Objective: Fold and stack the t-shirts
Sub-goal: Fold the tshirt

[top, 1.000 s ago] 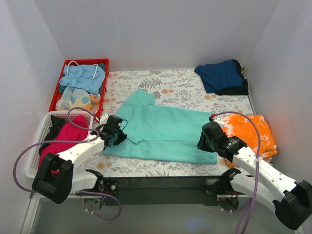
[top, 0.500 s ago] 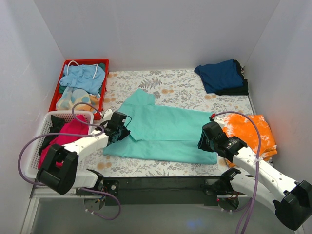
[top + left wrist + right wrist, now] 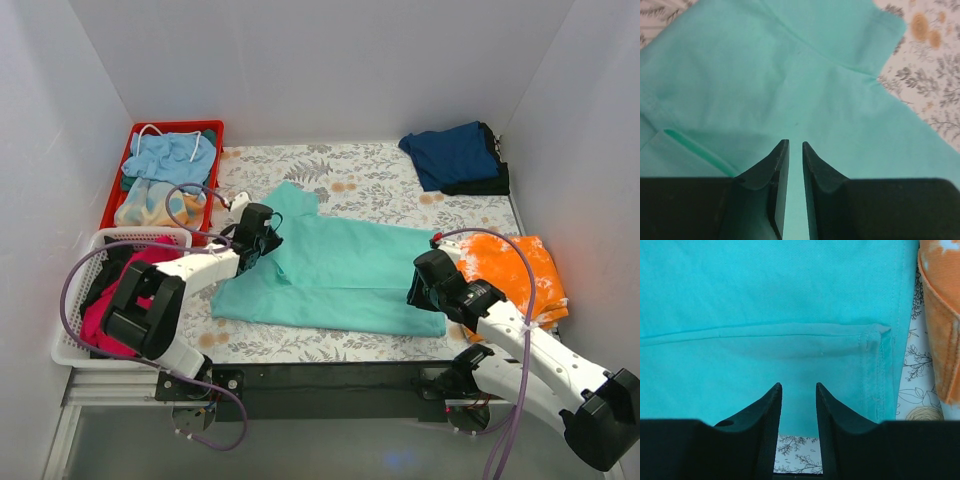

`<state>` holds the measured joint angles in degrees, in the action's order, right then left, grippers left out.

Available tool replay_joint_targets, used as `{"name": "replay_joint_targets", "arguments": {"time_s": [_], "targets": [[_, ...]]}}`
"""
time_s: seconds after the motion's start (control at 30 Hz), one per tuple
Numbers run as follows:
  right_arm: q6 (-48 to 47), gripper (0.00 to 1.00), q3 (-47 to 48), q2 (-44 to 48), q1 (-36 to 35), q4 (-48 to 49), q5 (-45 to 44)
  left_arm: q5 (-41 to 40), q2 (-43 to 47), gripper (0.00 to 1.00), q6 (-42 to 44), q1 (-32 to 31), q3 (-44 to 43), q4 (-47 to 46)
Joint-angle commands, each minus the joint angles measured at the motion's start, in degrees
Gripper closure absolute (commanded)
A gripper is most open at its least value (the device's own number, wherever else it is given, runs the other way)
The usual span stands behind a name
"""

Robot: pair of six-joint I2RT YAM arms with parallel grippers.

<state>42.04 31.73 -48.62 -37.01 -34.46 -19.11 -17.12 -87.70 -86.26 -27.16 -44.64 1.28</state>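
Observation:
A teal-green t-shirt (image 3: 340,265) lies flat on the flowered table, its lower part folded up along a long crease (image 3: 765,330). My left gripper (image 3: 268,235) hovers over the shirt's left side near the sleeve (image 3: 840,35). Its jaws (image 3: 795,143) stand a narrow slit apart, with nothing pinched between them. My right gripper (image 3: 414,291) is open (image 3: 798,385) over the shirt's near right corner, close to the hem (image 3: 875,365). A navy t-shirt (image 3: 455,153) lies folded at the back right. An orange-and-white one (image 3: 510,270) lies right of the teal shirt (image 3: 940,315).
A red basket (image 3: 135,150) with light blue and mottled clothes stands at the back left. In front of it, a white basket (image 3: 100,240) holds a magenta garment (image 3: 130,290). White walls close in the table on three sides.
My left gripper has moved up and to the right, from the shirt's left edge onto the cloth near the sleeve, and its jaws have narrowed a little. The right arm has stayed still.

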Motion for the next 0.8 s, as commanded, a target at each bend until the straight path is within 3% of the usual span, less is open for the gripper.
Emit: {"name": "replay_joint_targets", "arguments": {"time_s": [0.0,0.17,0.33,0.6,0.77], "targets": [[-1.17,0.60,2.99,-1.65,-0.34,1.93,-4.43,-1.86,0.78,0.84,5.39,-0.26,-4.39,-6.63],[-5.90,0.56,6.24,-8.50,-0.25,7.89,-6.46,-6.33,-6.40,0.81,11.01,0.17,-14.31,-3.93],[-11.36,0.55,12.99,-17.02,1.15,13.53,-6.73,-3.45,-17.83,0.76,14.01,2.89,-31.71,2.14],[-16.55,0.53,19.51,-27.48,10.72,20.57,4.16,-0.98,-34.44,0.67,15.59,8.08,-50.35,12.60],[-16.64,0.53,20.39,-30.39,11.70,22.06,5.58,1.30,-41.49,0.67,18.05,9.84,-59.15,16.82]]}}
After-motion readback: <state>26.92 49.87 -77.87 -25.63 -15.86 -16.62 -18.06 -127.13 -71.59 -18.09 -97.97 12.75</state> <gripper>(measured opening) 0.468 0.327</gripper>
